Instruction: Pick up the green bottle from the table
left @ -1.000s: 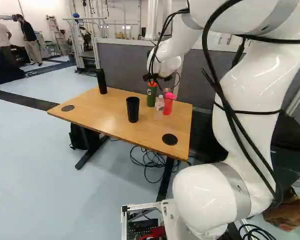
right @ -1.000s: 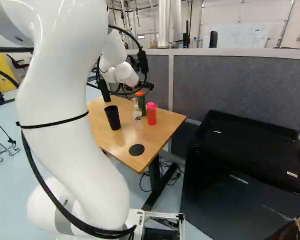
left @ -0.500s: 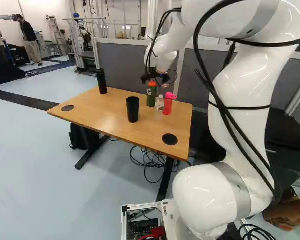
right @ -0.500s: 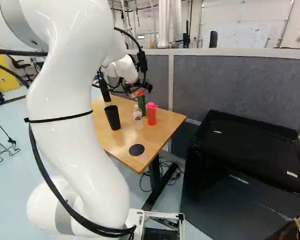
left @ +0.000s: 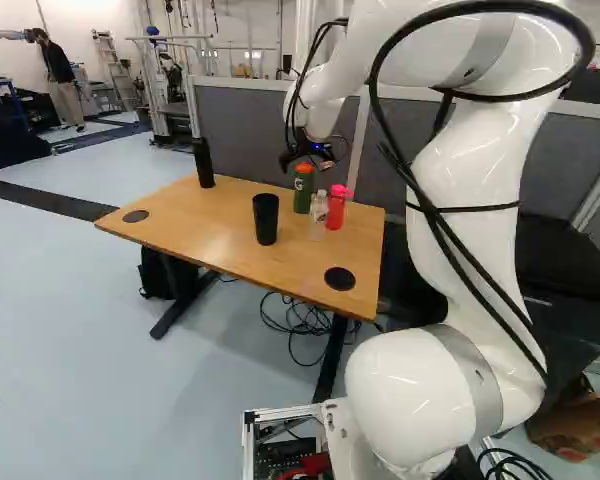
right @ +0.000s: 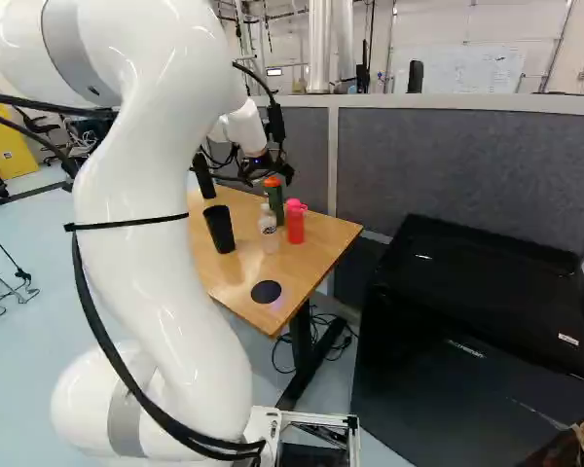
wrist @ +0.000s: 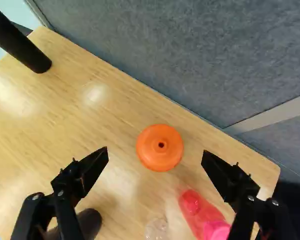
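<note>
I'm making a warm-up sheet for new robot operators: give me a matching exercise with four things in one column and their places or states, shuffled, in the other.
1. Green bottle
2. Clear bottle
3. Tall black bottle
4. Fingers

A. At the left end of the table in the left base view
B. Spread apart, gripping nothing
C. Topped with an orange lid
D. See-through, beside the red bottle

Pairs: 1-C, 2-D, 3-A, 4-B

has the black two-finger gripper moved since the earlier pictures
Yes. In the left base view the gripper has shifted left, farther from the pale upright post in the grey partition, which has stayed put.
</note>
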Motion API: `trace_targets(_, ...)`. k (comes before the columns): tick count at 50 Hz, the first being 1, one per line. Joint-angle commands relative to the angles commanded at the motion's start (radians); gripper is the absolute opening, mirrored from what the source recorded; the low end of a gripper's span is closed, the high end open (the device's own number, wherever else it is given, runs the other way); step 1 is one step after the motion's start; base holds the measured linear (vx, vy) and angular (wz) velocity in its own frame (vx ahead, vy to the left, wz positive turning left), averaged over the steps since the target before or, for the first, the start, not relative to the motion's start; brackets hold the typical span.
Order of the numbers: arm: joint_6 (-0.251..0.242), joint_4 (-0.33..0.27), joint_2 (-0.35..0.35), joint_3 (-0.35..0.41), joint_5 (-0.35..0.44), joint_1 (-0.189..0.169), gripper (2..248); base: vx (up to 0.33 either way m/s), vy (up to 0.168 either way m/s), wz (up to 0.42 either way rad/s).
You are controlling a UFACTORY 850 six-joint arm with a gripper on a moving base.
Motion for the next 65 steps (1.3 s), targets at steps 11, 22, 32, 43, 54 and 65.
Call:
trace_targets(11,0.0,0.0,-0.068,-0.06,-0.003,0.002,247,0.0,0.0,0.0)
trace_targets(22,0.0,0.0,-0.111,-0.088,-0.003,-0.009,247,0.0,0.0,0.0)
trace_targets(32,0.0,0.0,-0.14,-0.102,-0.003,-0.02,247,0.0,0.0,0.0)
trace_targets(43,0.0,0.0,-0.152,-0.106,-0.003,-0.023,247,0.0,0.0,0.0)
trace_targets(54,0.0,0.0,-0.153,-0.106,-0.003,-0.023,138,0.0,0.0,0.0)
trace_targets(65,0.0,0.0,-0.153,-0.106,-0.003,-0.023,24,0.0,0.0,0.0)
